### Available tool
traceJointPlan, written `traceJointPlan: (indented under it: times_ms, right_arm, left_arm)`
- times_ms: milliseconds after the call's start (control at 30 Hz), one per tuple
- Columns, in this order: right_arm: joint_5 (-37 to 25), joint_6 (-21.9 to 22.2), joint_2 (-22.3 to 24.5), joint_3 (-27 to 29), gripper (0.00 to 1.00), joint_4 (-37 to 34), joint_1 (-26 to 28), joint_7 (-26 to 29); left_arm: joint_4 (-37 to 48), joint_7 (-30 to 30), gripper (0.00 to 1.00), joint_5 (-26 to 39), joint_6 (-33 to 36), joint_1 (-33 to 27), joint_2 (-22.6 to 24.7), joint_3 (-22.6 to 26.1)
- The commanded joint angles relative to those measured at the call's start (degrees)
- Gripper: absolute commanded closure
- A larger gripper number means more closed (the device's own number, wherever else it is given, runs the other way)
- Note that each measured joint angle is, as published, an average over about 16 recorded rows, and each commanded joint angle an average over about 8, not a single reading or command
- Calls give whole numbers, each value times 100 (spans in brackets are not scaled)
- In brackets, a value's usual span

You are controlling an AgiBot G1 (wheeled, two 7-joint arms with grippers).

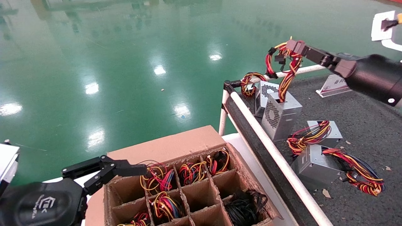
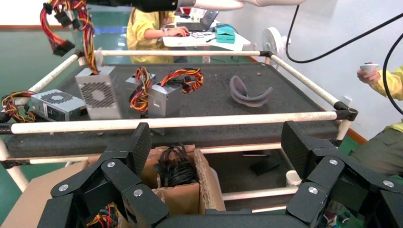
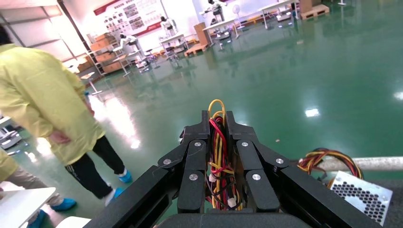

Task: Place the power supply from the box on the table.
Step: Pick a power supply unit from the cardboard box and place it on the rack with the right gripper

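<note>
My right gripper (image 1: pixel 293 45) is shut on the red, yellow and black wires (image 1: pixel 288 73) of a silver power supply (image 1: pixel 281 116). In the right wrist view the wires (image 3: pixel 217 142) are pinched between its fingers (image 3: pixel 195 142). The power supply (image 2: pixel 98 97) hangs upright under the taut wires, its base at the table (image 1: pixel 364 125) just inside the white rail (image 1: pixel 267 141). My left gripper (image 1: pixel 122 169) is open and holds nothing above the near left part of the box (image 1: pixel 166 146). In the left wrist view it (image 2: pixel 216 142) spans the box's corner cell.
Three more power supplies (image 1: pixel 265 94) (image 1: pixel 323 128) (image 1: pixel 314 164) lie on the table with their wires. Several box cells hold coloured wire bundles (image 1: pixel 191 171); one holds a black cable bundle (image 1: pixel 245 205). A white sign stand (image 1: pixel 334 84) sits behind. People stand beyond the table.
</note>
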Motion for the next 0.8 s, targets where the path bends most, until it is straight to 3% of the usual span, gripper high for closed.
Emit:
traceJointPlan:
  times_ms: [33, 800]
  right_arm:
    - [-5, -70, 38, -3, 100, 14, 23, 34]
    - [-219, -214, 79, -152, 100, -53, -303, 3]
  left_arm:
    - [0, 0, 0, 0, 0, 0, 0, 0]
    - [0, 1, 0, -1, -1, 0, -1, 2]
